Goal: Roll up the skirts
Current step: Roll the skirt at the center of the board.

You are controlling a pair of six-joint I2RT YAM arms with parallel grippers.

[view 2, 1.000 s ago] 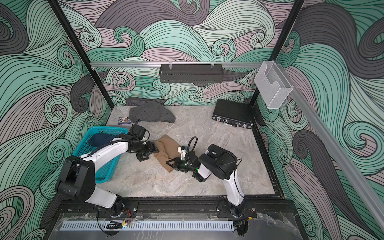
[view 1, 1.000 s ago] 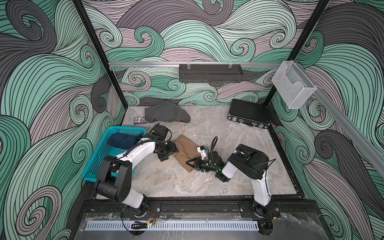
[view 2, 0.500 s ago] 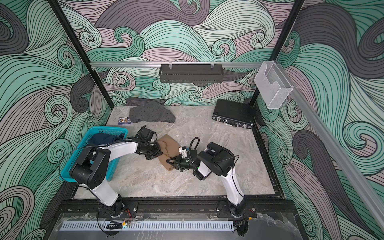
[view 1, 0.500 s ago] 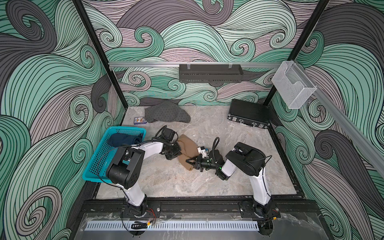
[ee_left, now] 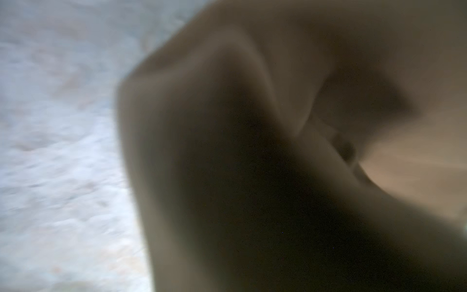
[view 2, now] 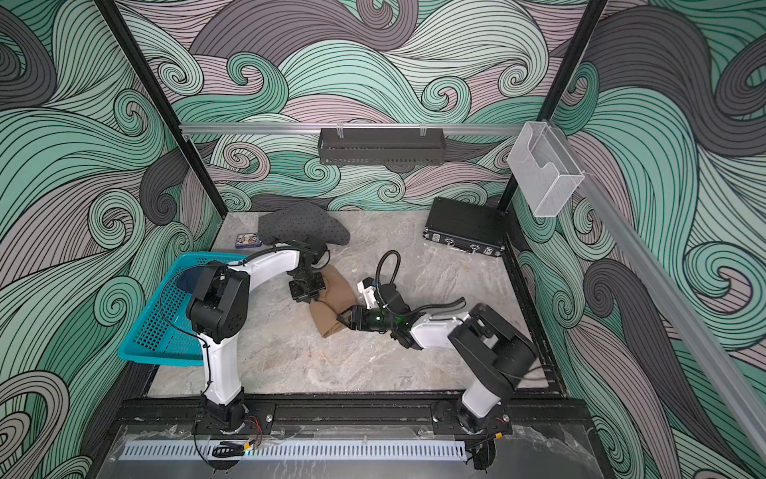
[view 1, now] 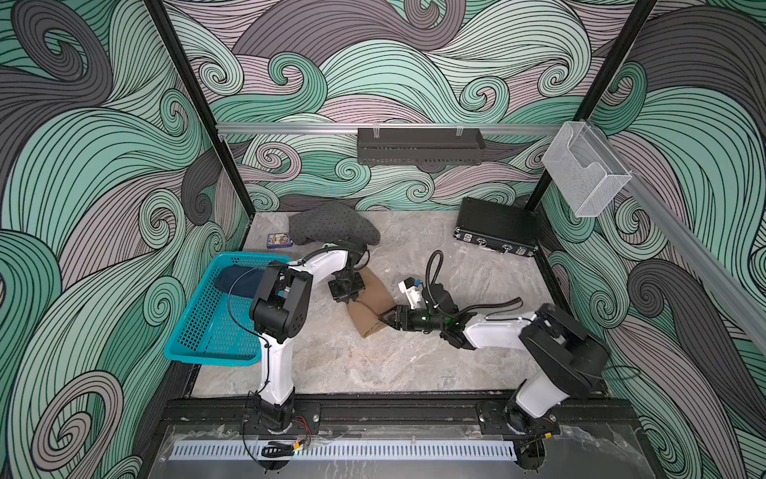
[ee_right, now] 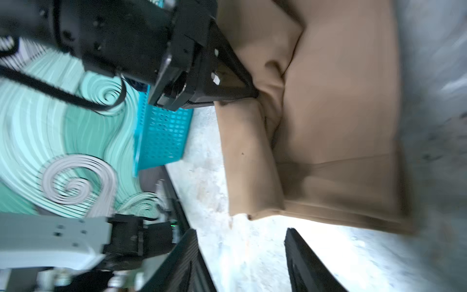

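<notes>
Working the tan skirt (view 1: 370, 309), which lies mid-desk (view 1: 373, 365) with both arms on it. It's partly folded. The right wrist view shows one flap doubled back along an edge, with a crease bunching toward the left end effector (ee_right: 249, 94). It's no roll yet, so my read is that we're early on this piece.

Left end effector: the tips meet on a pinched ridge of tan cloth, so it's clamped on the skirt. The left wrist view is only blurred tan fabric hard against the lens plus a strip of desk, which fits. Likely reason for the hold: it anchors or lifts that side so the cloth turns over instead of sliding.

Right end effector (view 1: 384, 320): it's low, nearly flat to the desk, aimed at the skirt's near corner. The jaws are apart, with bare desk between the fingers (ee_right: 188, 260) and nothing held. The tips sit just beside the skirt's edge in both top views; can't tell if they touch. It looks set up to take that edge.

Other two skirts:
- The dotted grey skirt (view 1: 331, 226) is heaped loose at the back of the desk by the wall, unrolled.
- The denim skirt (view 1: 238, 280) is inside the teal basket (view 1: 207, 340) on the left arm's side. Can't tell whether it's rolled.

The black case (view 1: 495, 228) is back right, well apart from the work.

Risk: it's soft cloth on a single pinch, so it could slip, or the whole piece could drag when the right end effector closes.
</notes>
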